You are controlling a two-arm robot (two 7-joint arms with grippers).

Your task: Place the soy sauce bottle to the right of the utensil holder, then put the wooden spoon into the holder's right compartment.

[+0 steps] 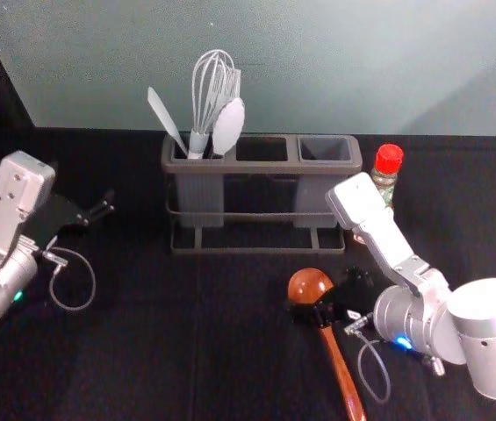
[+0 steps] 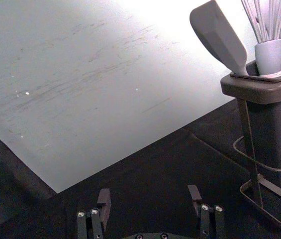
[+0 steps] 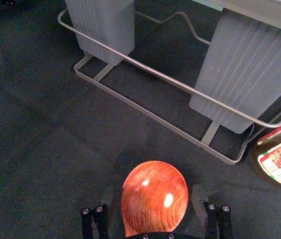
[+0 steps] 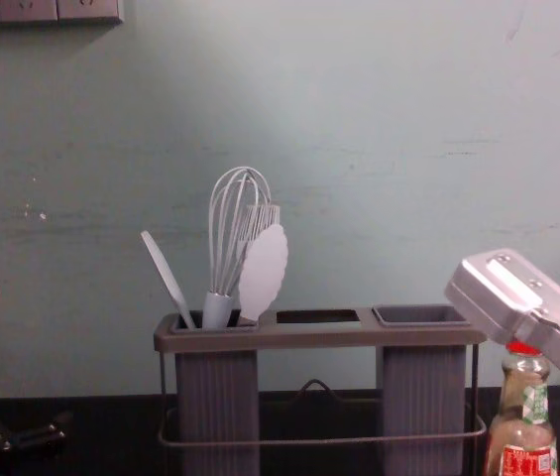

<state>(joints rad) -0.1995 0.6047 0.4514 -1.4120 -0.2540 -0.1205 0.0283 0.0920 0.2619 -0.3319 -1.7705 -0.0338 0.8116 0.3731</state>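
Note:
My right gripper (image 1: 325, 300) is low over the wooden spoon (image 1: 340, 373), near the join of bowl and handle. In the right wrist view, my right gripper (image 3: 151, 203) is open, its fingers on either side of the spoon's bowl (image 3: 154, 194); contact cannot be told. The soy sauce bottle (image 4: 523, 426), red-capped, stands upright just right of the utensil holder (image 1: 265, 166), partly hidden by my right arm. The holder's right compartment (image 1: 325, 149) has nothing in it. My left gripper (image 1: 100, 210) is parked left of the holder; in the left wrist view, my left gripper (image 2: 149, 195) stands open.
A whisk (image 1: 212, 92), a spatula (image 1: 167, 118) and other pale utensils stand in the holder's left compartment. The wall (image 4: 359, 198) rises behind the holder. A dark cloth (image 1: 142, 351) covers the table.

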